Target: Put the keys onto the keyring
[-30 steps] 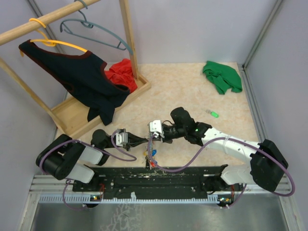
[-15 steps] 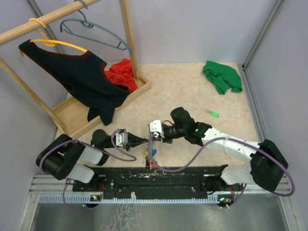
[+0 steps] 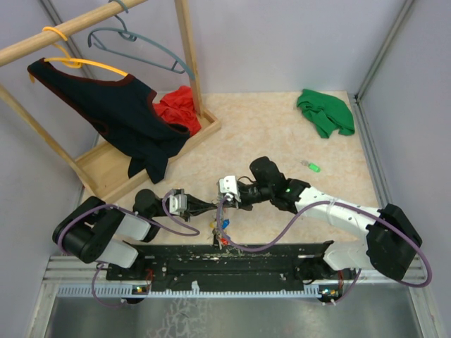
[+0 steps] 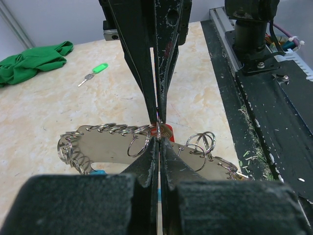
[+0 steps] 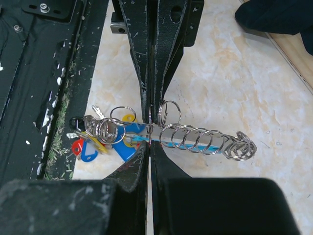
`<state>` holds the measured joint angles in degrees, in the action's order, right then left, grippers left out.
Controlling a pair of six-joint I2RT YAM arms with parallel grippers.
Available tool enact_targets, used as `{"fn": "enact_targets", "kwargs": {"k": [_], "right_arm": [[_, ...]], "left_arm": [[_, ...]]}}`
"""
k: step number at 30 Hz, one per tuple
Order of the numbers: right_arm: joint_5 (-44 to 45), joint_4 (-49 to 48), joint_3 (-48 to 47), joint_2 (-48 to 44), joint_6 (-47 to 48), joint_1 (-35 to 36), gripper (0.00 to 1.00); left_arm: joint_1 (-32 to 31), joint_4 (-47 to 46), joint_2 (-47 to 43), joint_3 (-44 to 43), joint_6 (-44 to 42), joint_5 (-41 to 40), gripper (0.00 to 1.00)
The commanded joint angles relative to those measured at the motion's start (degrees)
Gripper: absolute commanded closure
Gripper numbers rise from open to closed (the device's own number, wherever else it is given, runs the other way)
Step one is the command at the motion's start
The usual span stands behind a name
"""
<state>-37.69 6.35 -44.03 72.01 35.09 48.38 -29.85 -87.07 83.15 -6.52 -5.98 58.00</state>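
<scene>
Nothing has shifted since the earlier view. Our left gripper and right gripper remain pinched shut, tip to tip, on the silvery coiled keyring with blue, yellow and red tags. We judge threading is underway. Next we must fetch the small green-headed metal key, lying well apart.

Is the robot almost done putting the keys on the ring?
Not yet. Done: I can't see a key threaded on. In hand: the left hand and right hand are shut, pinching the keyring tip to tip; something red sits at the pinch, maybe a key head. Left: the green key lies alone on the table.
</scene>
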Motion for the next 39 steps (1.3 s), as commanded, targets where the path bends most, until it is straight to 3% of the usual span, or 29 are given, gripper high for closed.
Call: {"fn": "enact_targets", "kwargs": {"k": [1, 23, 39], "right_arm": [[-3.81, -4.67, -3.06, 0.12, -1.44, 0.61, 1.0], [-3.4, -2.71, -5.63, 0.23, -1.9, 1.01, 1.0], [5.58, 2.95, -6.2, 0.65, 3.4, 3.95, 1.0]], "left_arm": [[0.3, -15.42, 0.07, -1.5, 0.37, 1.36, 1.0], [0.22, -15.44, 0.87, -1.97, -0.22, -0.25, 1.0], [0.18, -15.5, -0.63, -2.72, 7.33, -5.29, 1.0]]}}
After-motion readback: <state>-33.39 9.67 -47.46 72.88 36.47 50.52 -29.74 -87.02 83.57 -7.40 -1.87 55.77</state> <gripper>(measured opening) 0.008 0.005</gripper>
